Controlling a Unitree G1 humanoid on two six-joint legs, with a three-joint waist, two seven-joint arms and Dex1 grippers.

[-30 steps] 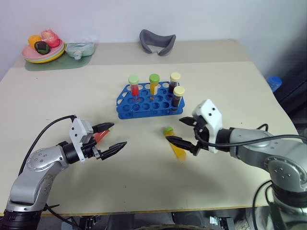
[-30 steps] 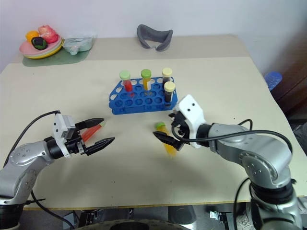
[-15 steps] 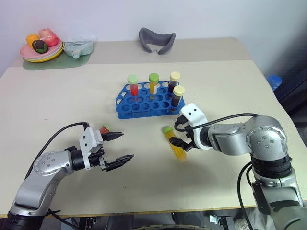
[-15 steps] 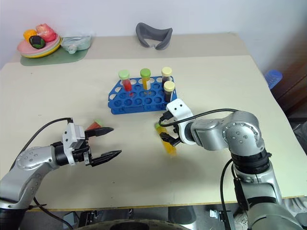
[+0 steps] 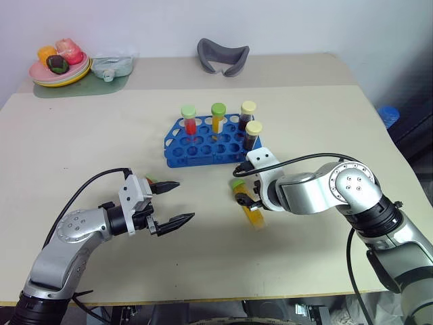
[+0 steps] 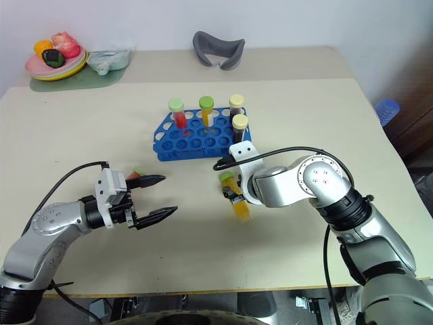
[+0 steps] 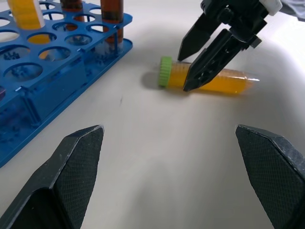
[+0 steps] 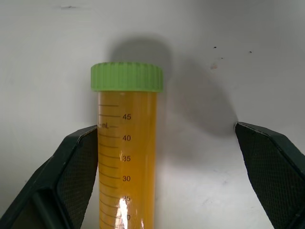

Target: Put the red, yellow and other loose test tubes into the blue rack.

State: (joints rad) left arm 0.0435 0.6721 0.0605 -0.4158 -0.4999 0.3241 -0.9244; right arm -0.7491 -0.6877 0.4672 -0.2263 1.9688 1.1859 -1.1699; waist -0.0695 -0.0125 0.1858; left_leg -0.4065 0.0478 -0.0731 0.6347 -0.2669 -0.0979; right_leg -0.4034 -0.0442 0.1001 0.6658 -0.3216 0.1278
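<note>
Yellow test tube (image 5: 247, 202) lying on counter (image 5: 81, 135), near and in front of blue rack's right end. Right gripper (image 5: 247, 198) now tipped down over it, jaws wide; left gripper (image 5: 171, 202) wide, shifted rightward. Left wrist: right gripper straddling tube. Right wrist: green cap, graduations 45, 40, 35, 30, "mL".

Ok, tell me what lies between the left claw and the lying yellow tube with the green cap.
Bare beige tabletop only: in the left wrist view nothing lies between the left claw and the yellow green-capped tube.
</note>
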